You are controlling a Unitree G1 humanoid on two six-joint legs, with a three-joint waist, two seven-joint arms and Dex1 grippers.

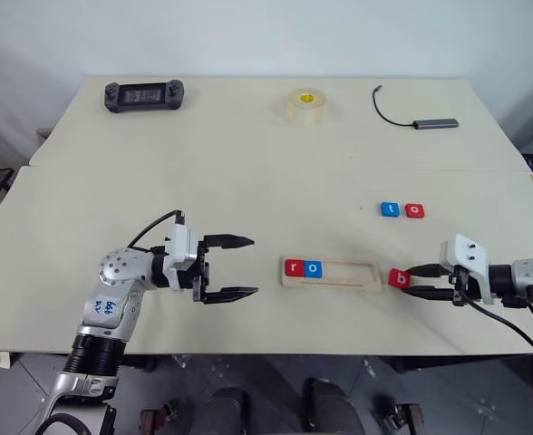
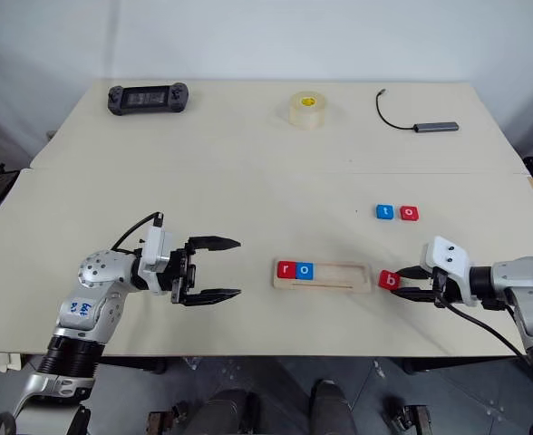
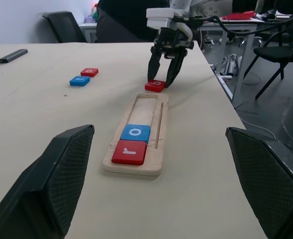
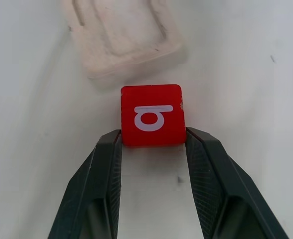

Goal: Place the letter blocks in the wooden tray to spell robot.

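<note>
The wooden tray [image 1: 353, 274] lies near the table's front edge, with a red r block [image 1: 294, 267] and a blue o block [image 1: 314, 268] side by side at its left end. Just off its right end a red b block [image 4: 152, 114] sits on the table, and my right gripper [image 4: 153, 137] is shut on it, one finger pressed against each side. A blue t block [image 1: 390, 209] and a red o block [image 1: 415, 210] lie together farther back on the right. Left of the tray, my left gripper [image 1: 253, 265] hangs open and empty, pointing at it.
A black handheld controller [image 1: 144, 94] lies at the back left. A roll of clear tape [image 1: 306, 105] stands at the back centre, and a black cable with a grey hub [image 1: 434, 123] lies at the back right. A seam crosses the tabletop.
</note>
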